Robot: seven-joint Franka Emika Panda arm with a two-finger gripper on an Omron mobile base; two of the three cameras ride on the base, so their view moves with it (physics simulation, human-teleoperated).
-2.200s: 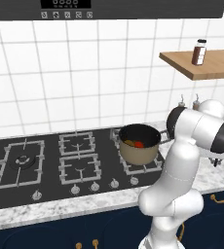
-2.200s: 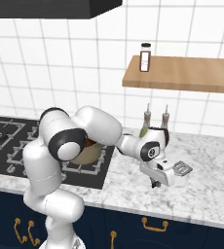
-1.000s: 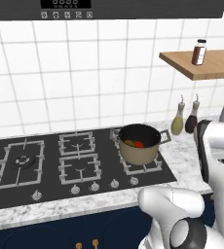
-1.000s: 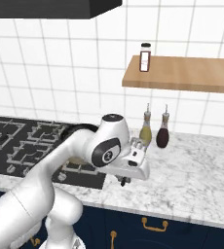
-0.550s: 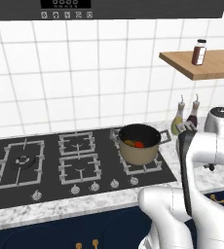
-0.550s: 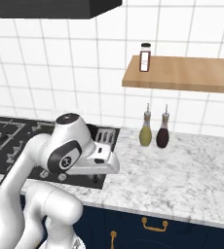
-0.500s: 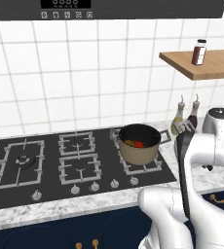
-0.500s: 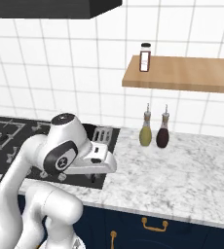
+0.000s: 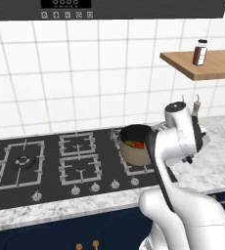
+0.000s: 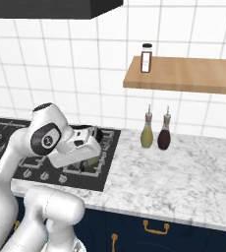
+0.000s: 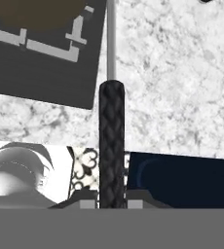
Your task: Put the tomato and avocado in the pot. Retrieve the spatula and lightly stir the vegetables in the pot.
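1. Spatula (image 11: 111, 146) held by the gripper (image 11: 111, 197): jaws closed on the black textured handle, one dark tip pressed to each side at the 6 o'clock edge of the hand view.
2. Thin grey shaft running from the handle top toward 12 o'clock, over the marble counter (image 11: 182, 87) and alongside the stove's (image 11: 41, 73) edge. Blade end out of frame.
3. Pot (image 9: 135, 145) on the stove's right front burner in the left base view. Tomato (image 9: 140, 145) inside, toward 6 o'clock of the mouth; avocado (image 9: 129, 143) beside it, toward 7 o'clock.
4. Handling judgement: spatula light and stiff, long lever; woven-looking grip probably not slippery. Hold sits low on the handle, so tip likely to swing wide with small wrist turns.
5. Vegetables small, round, apt to roll; gentle strokes advised, away from the pot wall.
6. Two bottles (image 10: 155, 132) at the backsplash, well apart from the pot.
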